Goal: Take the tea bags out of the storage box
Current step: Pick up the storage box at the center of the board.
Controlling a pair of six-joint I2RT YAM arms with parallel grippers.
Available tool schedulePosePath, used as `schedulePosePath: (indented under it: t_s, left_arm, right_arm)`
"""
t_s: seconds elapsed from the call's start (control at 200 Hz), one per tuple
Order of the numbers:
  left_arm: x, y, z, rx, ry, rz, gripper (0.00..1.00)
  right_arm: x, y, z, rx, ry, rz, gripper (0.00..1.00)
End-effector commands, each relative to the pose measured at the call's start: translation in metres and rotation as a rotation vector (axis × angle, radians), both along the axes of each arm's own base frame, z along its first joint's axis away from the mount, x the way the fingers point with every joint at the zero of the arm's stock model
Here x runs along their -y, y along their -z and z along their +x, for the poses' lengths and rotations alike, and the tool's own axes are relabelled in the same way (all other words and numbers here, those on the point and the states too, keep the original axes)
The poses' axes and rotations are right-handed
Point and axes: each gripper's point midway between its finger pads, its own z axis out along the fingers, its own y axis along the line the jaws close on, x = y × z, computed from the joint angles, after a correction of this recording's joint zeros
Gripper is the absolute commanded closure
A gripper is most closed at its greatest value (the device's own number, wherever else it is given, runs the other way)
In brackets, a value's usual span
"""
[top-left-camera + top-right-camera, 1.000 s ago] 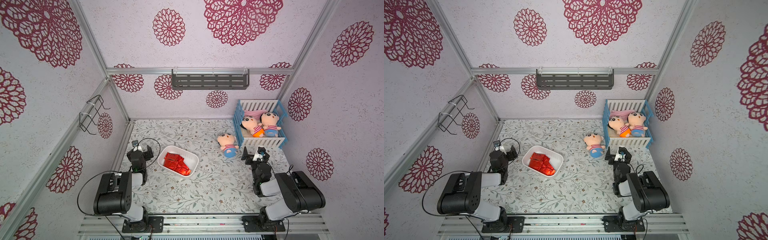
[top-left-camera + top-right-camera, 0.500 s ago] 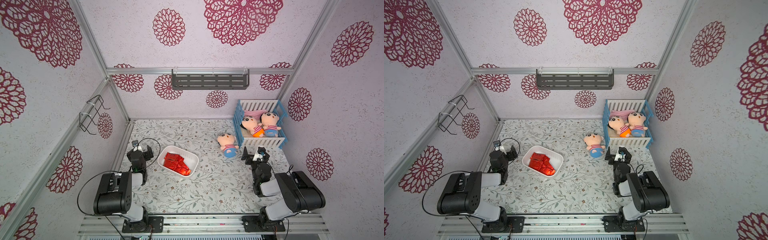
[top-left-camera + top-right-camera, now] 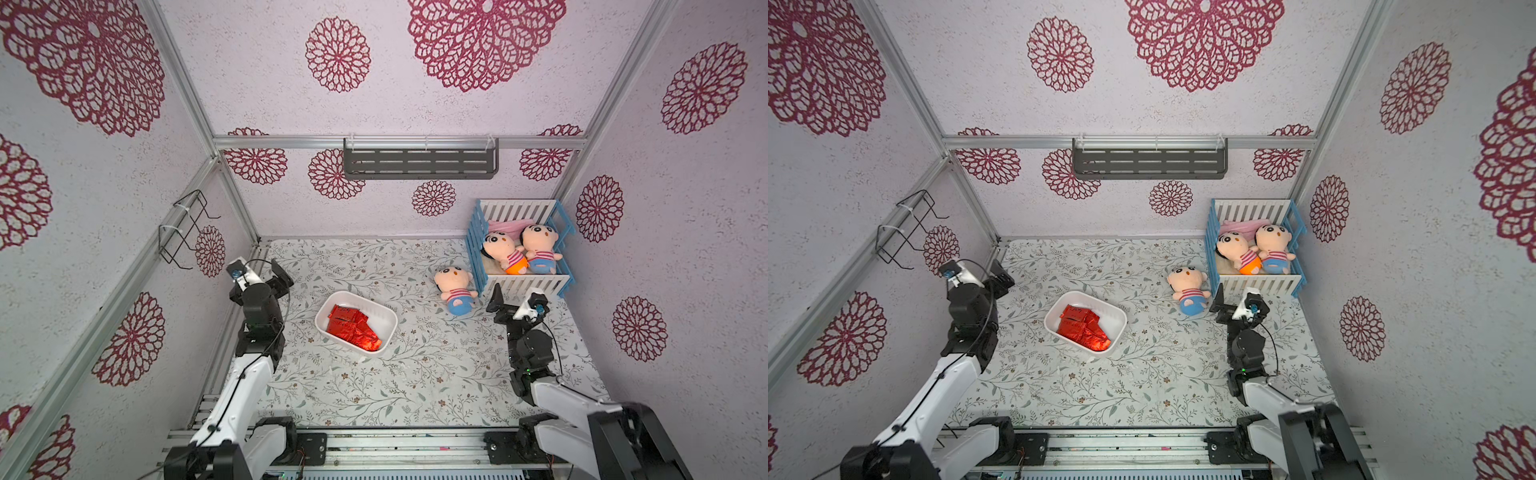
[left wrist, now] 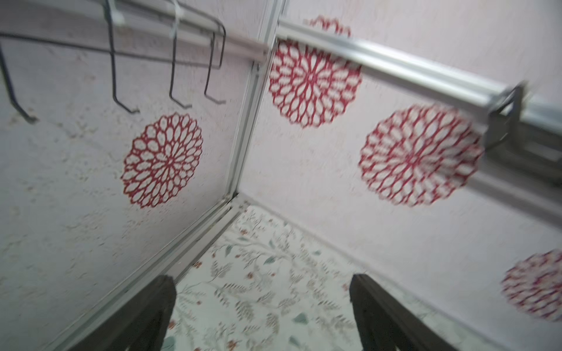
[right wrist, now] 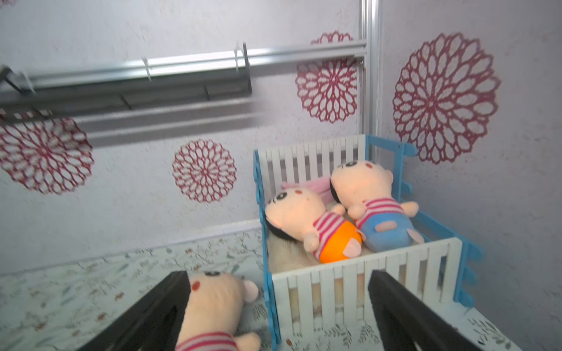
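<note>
Your white box (image 3: pixel 380 322) sits on the flowered mat (image 3: pixel 415 374). The red foil tea bags (image 3: pixel 351 330) lie heaped inside it, and both top views show them there (image 3: pixel 1081 328).

Your left claw (image 4: pixel 261 282) is spread wide and holds nothing. It stands off the box's left side, well apart from it, facing the corner post (image 4: pixel 248 121).

Your right claw (image 5: pixel 278 275) is also spread wide and empty, well off the box's right side.

On that same side of the box, a plush doll (image 3: pixel 455 289) lies on the mat. Just past it, a blue-and-white crib (image 3: pixel 519 286) holds two more dolls (image 3: pixel 498 247).
</note>
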Motion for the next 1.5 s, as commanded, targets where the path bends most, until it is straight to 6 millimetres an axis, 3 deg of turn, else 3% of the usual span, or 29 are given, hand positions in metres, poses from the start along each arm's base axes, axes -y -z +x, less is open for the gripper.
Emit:
schedulePosePath:
  t_s: [0.0, 0.05, 0.07, 0.13, 0.19, 0.275, 0.405, 0.61, 0.68, 0.906, 1.091, 1.301, 1.436, 1.496]
  left_arm:
    - [0.044, 0.066, 0.015, -0.265, 0.258, -0.277, 0.06]
    - [0.059, 0.076, 0.019, -0.441, 0.3, -0.308, 0.24]
    - [0.061, 0.083, 0.016, -0.523, 0.282, -0.308, 0.26]
    - [0.079, 0.102, 0.011, -0.728, 0.302, -0.255, 0.26]
    - [0.098, 0.121, 0.008, -0.879, 0.355, -0.195, 0.19]
    - [0.113, 0.146, -0.001, -1.079, 0.41, -0.153, 0.21]
    - [0.136, 0.179, -0.008, -1.247, 0.5, -0.12, 0.24]
    - [0.129, 0.213, 0.001, -1.362, 0.446, -0.046, 0.29]
    - [0.133, 0.219, 0.007, -1.378, 0.446, -0.044, 0.36]
    - [0.137, 0.231, 0.023, -1.396, 0.441, 0.002, 0.42]
    - [0.141, 0.237, 0.031, -1.41, 0.459, 0.003, 0.62]
    - [0.144, 0.239, 0.028, -1.416, 0.462, 0.002, 0.73]
    - [0.149, 0.233, 0.022, -1.415, 0.449, 0.015, 0.93]
    - [0.153, 0.229, 0.016, -1.431, 0.448, 0.051, 0.97]
  right_arm:
    - [-0.026, -0.01, -0.003, -0.037, -0.173, 0.099, 0.03]
    - [-0.04, -0.012, -0.003, -0.083, -0.249, 0.104, 0.07]
    - [-0.046, -0.012, -0.004, -0.102, -0.28, 0.101, 0.09]
    - [-0.059, -0.013, -0.007, -0.146, -0.349, 0.097, 0.12]
    - [-0.068, -0.01, -0.009, -0.181, -0.393, 0.098, 0.12]
    - [-0.077, 0.003, -0.005, -0.261, -0.428, 0.083, 0.11]
    - [-0.082, 0.019, 0.002, -0.345, -0.439, 0.079, 0.13]
    - [-0.079, 0.016, -0.008, -0.301, -0.436, 0.073, 0.14]
    - [-0.081, 0.017, -0.009, -0.298, -0.45, 0.073, 0.18]
    - [-0.088, 0.021, -0.011, -0.29, -0.495, 0.07, 0.2]
    - [-0.089, 0.024, -0.011, -0.296, -0.499, 0.075, 0.21]
    - [-0.091, 0.027, -0.011, -0.303, -0.508, 0.078, 0.23]
    - [-0.095, 0.03, -0.01, -0.317, -0.53, 0.095, 0.22]
    - [-0.099, 0.029, -0.011, -0.31, -0.556, 0.102, 0.22]
